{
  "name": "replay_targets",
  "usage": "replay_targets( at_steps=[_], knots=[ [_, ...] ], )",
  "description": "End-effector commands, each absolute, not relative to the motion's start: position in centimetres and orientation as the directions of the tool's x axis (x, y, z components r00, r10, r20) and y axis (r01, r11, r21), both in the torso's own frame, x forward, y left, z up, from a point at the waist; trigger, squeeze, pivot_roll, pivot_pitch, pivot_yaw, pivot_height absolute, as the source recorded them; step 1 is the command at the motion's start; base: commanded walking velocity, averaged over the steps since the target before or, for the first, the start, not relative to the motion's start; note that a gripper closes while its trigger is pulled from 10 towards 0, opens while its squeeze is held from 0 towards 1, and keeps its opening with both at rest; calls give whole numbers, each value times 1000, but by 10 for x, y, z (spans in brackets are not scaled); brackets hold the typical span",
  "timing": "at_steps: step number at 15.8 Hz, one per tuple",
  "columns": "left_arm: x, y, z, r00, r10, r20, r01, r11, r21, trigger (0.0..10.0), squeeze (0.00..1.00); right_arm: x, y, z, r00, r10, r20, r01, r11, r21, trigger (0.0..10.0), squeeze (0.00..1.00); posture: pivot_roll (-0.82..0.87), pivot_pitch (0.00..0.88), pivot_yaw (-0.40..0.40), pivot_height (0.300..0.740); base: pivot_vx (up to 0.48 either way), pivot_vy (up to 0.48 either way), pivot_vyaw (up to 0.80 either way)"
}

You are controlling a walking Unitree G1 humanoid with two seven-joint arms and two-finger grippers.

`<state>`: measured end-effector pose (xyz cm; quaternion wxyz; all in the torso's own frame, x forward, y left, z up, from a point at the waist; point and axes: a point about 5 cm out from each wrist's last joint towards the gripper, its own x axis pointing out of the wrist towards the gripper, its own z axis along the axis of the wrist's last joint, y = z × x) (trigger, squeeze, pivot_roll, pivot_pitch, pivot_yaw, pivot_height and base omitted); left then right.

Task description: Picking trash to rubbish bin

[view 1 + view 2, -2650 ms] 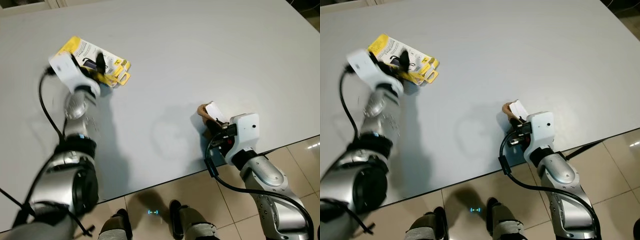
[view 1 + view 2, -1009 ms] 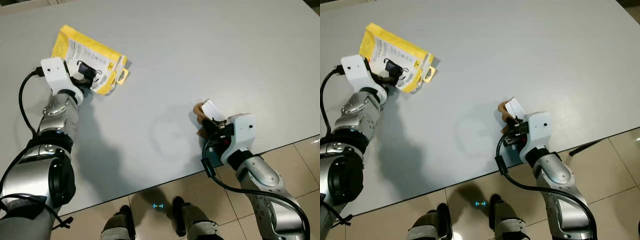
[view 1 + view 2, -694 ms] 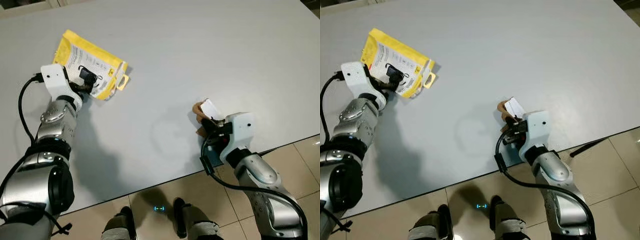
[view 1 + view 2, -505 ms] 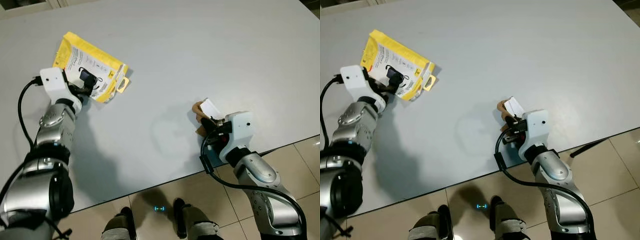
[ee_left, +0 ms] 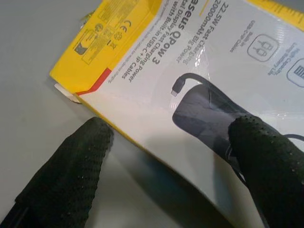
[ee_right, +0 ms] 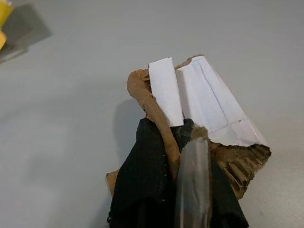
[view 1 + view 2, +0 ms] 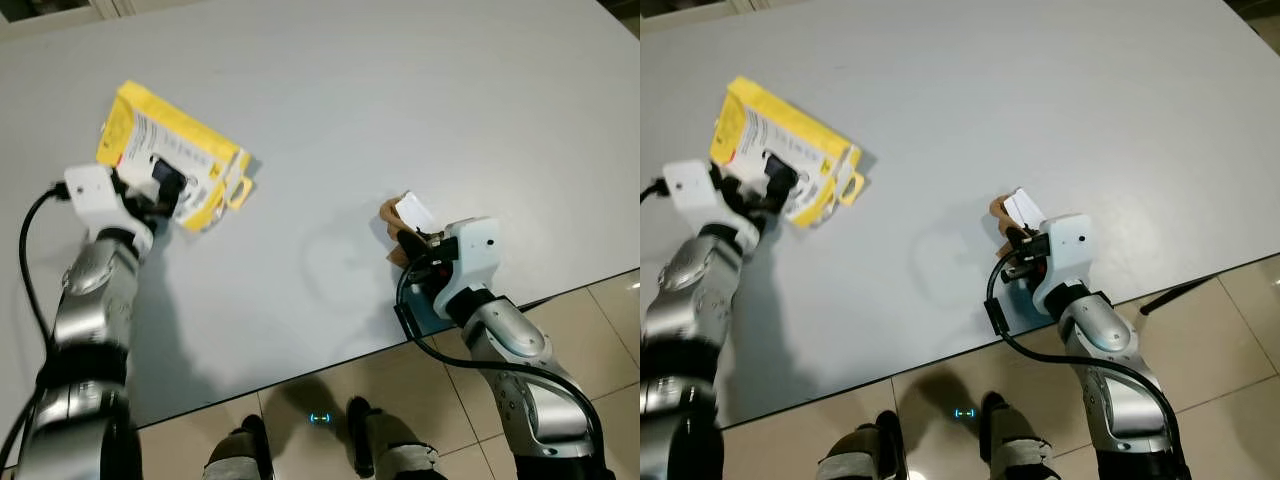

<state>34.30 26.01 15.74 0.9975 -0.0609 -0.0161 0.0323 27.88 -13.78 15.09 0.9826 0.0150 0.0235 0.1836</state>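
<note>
I have both arms out over the grey table. My left gripper sits at the near edge of the yellow power-bank package, which lies flat on the table toward my left side. In the left wrist view the two fingers stand apart with the package's corner between them: one fingertip is beside the yellow edge on the bare table, the other lies over the clear printed face. The jaws are spread, not pinched on it, though I can't be sure whether either pad is actually touching the package.

My right gripper is near the table's front edge on my right side, and its jaws are closed on a torn scrap of brown cardboard with a white paper face. The right wrist view shows the black fingers clamped on the cardboard's brown edge, the white flaps sticking out past them above the table surface. Below the table edge I see beige floor tiles.
</note>
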Motion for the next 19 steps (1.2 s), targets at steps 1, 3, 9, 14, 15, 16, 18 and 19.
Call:
replay_targets(
  at_steps=[1,3,9,14,15,16,18,19],
  knots=[
    [331,258,122,987,68,-144,-88,987,-135,10000,0,278,-137,141,926,369,-78,-366,929,58,10000,0,-152,280,24,740,0,0,0],
    [310,254,125,987,64,-149,-84,987,-134,10000,0,279,-135,141,924,375,-75,-371,927,64,10000,0,-133,278,26,740,0,0,0],
    [263,245,136,978,99,-186,-127,982,-142,10000,0,287,-128,138,915,399,-68,-394,916,76,10000,0,-66,273,24,740,0,0,0],
    [223,233,145,964,138,-227,-175,973,-152,10000,0,294,-117,134,898,435,-64,-429,898,97,10000,0,22,282,18,740,0,0,0],
    [220,232,146,963,142,-231,-179,972,-152,10000,0,295,-116,134,896,439,-63,-432,896,98,10000,0,27,283,17,740,0,0,0],
    [216,231,150,963,160,-215,-196,968,-158,10000,0,296,-114,134,892,447,-59,-441,892,99,10000,0,42,281,8,740,0,0,0],
    [214,228,159,968,205,-146,-228,959,-170,10000,0,300,-109,134,884,464,-53,-458,883,98,10000,0,46,278,0,740,0,0,0],
    [215,226,160,967,223,-125,-242,955,-172,10000,0,302,-107,135,881,470,-49,-464,881,97,10000,0,45,275,-6,740,0,0,0]
  ],
)
